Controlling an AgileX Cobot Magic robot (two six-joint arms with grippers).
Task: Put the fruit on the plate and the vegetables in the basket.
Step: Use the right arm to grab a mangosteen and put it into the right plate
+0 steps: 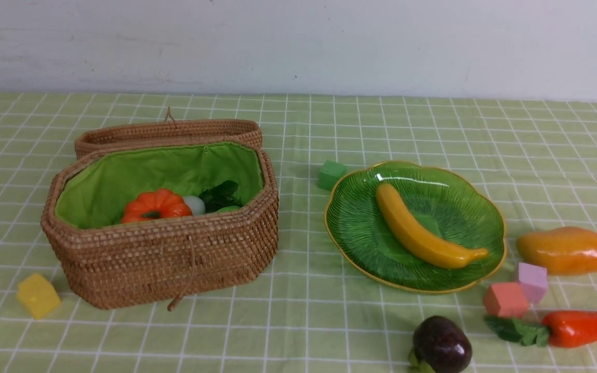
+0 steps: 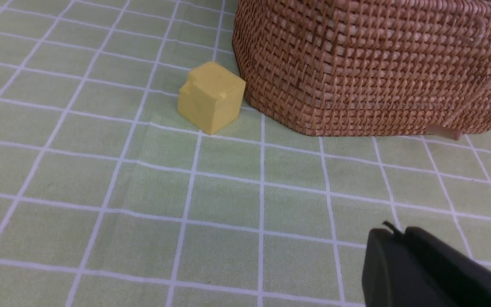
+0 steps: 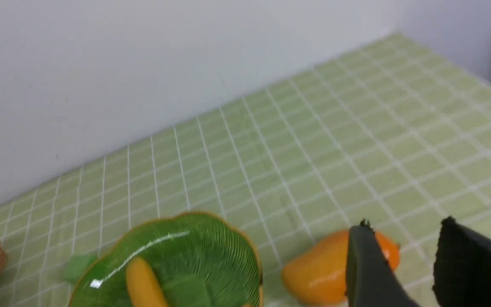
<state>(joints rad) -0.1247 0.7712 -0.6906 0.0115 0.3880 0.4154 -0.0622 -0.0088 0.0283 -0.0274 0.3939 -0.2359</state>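
Right claw is spread with nothing in it. The mango sits just past its fingers, on the cloth beside the plate, not on it.

My worry is that the mango is glossy and oval, so a pinch off its middle could squirt it out sideways. It could roll into the pink block and lilac block right next to it, or knock the plate rim. The banana also lies diagonally across the plate, so a sloppy drop could land on it and bounce off.

The purple fruit and carrot are both on the cloth at the near edge. The carrot has the long trip to the basket, where the pumpkin and radish already sit.

On pose, neither arm shows in the front view. The right one hangs above the table on the near side of the mango, aimed toward the wall. Left claw is pressed together and empty, low over the cloth near the yellow block and the basket's front.
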